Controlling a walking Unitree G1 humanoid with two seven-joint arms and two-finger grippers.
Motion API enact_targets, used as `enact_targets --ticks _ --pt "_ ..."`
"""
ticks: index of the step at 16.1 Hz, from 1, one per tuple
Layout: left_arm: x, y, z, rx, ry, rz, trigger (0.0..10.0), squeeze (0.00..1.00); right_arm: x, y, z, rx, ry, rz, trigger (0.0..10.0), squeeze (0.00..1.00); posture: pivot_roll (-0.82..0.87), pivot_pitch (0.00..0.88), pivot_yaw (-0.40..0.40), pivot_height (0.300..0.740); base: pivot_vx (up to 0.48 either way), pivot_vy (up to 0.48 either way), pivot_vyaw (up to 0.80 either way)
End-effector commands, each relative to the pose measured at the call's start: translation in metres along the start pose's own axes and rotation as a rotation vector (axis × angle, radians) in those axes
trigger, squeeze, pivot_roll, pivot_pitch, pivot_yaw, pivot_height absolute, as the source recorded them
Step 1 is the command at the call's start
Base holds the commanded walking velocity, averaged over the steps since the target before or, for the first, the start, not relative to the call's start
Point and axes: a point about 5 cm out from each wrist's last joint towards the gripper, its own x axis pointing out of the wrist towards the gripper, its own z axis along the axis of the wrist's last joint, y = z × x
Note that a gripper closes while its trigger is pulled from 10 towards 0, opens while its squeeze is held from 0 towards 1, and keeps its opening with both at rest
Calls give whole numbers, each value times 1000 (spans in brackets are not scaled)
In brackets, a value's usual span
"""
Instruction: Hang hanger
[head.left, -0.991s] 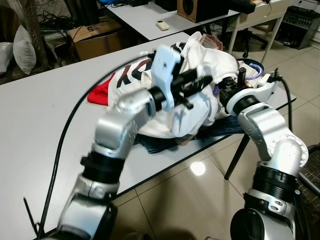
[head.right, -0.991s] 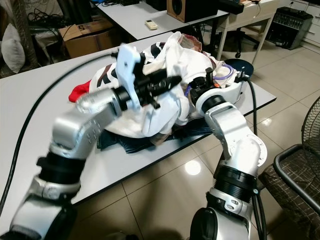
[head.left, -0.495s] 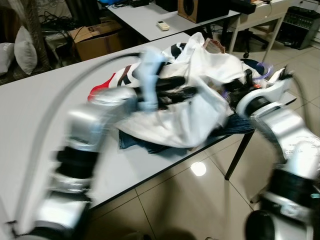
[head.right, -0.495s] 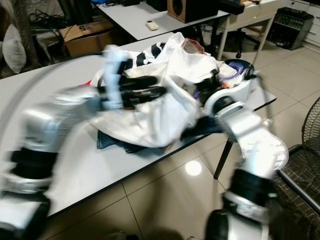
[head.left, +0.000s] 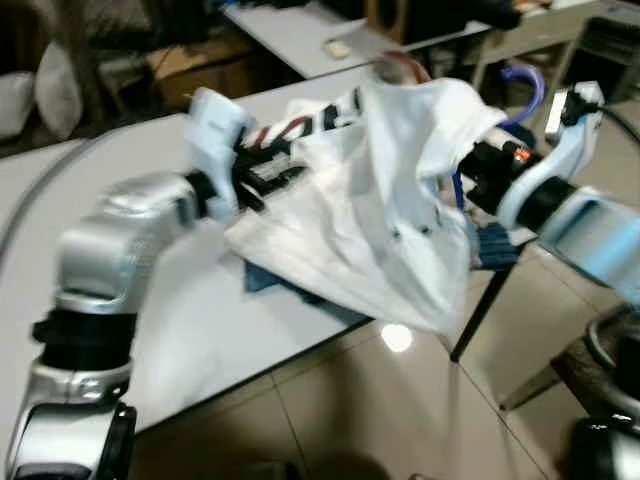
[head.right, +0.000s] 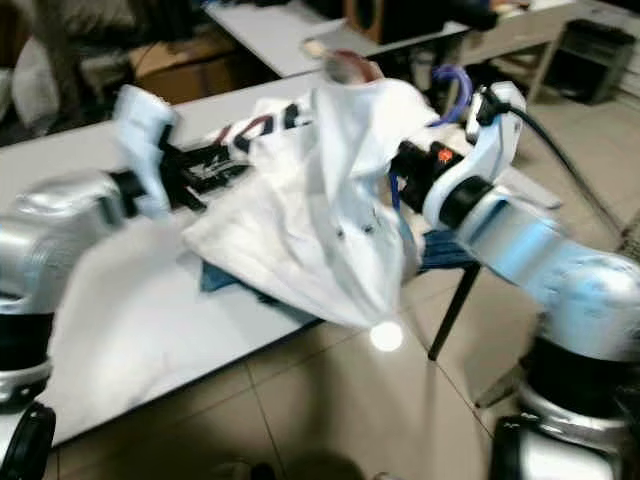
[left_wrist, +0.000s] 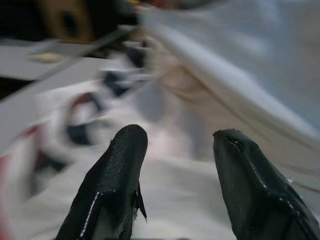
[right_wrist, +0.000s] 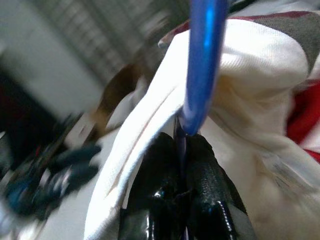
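Note:
A white shirt (head.left: 390, 190) hangs on a blue hanger (right_wrist: 200, 65), lifted above the grey table (head.left: 150, 330). The hanger's hook (head.left: 527, 85) curls up beside my right gripper (right_wrist: 181, 165), which is shut on the hanger's blue stem just under the shirt's collar. The shirt's lower edge drapes past the table's front edge. My left gripper (head.left: 268, 172) is at the shirt's left side, over the clothes pile. Its fingers (left_wrist: 120, 165) stand open with nothing between them, the shirt lying just beyond.
More clothes lie on the table: a striped red, white and dark piece (head.left: 290, 130) and blue jeans (head.left: 270, 285) under the shirt. Behind stand a second table with a remote (head.left: 338, 47) and a cardboard box (head.left: 200, 65). Tiled floor (head.left: 380, 420) is in front.
My right gripper has lifted the hanger, and the white shirt now hangs up off the pile. My left gripper has drawn back to the left of the shirt. The views are blurred.

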Motion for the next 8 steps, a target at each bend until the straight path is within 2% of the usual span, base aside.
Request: enact_targets --ticks 1,3,5,7,8 --pt "-11 6 3 6 -4 55 10000 0 -5 17 -4 -34 53 122 10000 0 -103 0 59 740 0 0 800" --pt "-24 12 7 2 -24 89 10000 0 -12 27 1 -77 52 215 10000 0 -100 0 59 740 0 0 800" --pt "-40 39 12 60 12 289 10000 0 -18 35 -2 -128 91 309 10000 0 -92 0 51 740 0 0 800" --pt "-57 56 3 262 161 421 10000 0 -17 36 -19 -117 153 341 10000 0 -74 0 34 740 0 0 800" --pt "-57 52 0 235 150 400 10000 0 -13 32 -31 -111 197 314 10000 0 -61 0 23 740 0 0 800"
